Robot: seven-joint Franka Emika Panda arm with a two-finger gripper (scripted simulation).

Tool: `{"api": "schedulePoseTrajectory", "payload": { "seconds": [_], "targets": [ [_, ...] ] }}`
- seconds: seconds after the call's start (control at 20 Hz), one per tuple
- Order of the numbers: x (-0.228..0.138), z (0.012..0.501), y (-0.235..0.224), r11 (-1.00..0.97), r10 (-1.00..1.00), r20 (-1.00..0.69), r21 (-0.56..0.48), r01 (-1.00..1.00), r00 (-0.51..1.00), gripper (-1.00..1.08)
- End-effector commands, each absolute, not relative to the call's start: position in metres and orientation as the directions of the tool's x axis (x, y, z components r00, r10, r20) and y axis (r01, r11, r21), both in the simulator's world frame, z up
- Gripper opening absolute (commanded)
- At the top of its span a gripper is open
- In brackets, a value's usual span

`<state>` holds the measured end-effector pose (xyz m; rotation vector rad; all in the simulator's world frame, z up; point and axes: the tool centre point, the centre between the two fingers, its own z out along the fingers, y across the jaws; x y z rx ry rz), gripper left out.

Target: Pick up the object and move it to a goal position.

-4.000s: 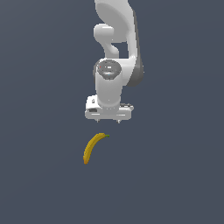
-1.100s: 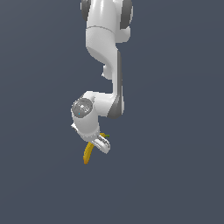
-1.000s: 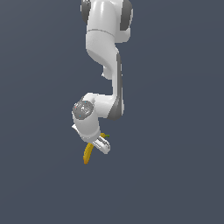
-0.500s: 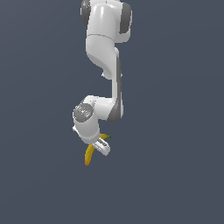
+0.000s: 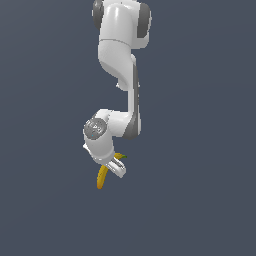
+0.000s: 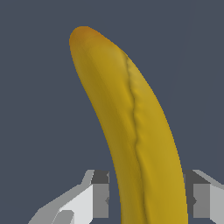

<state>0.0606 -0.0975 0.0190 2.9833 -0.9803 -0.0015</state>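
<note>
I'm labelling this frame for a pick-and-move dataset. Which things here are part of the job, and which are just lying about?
Part of the job:
- banana, yellow, brownish at one end, lying between the fingers
- gripper, lowered over the banana, one finger on each side in the wrist view

Lying about:
- nothing else shows; only a plain dark surface

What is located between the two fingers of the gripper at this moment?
The banana lies between the two fingers, as the wrist view shows. Whether the fingers touch it cannot be told. Nothing else is in the gap.
</note>
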Motion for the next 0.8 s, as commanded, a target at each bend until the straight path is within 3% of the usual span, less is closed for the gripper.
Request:
{"api": "schedulePoseTrajectory", "payload": {
  "seconds": [0.0, 0.75],
  "targets": [
    [0.061, 0.022, -0.095, -0.802, -0.597, 0.002, 0.000, -0.597, 0.802, -1.00],
    [0.056, 0.084, -0.053, -0.702, -0.711, 0.047, -0.013, -0.712, 0.701, -1.00]
  ]
}}
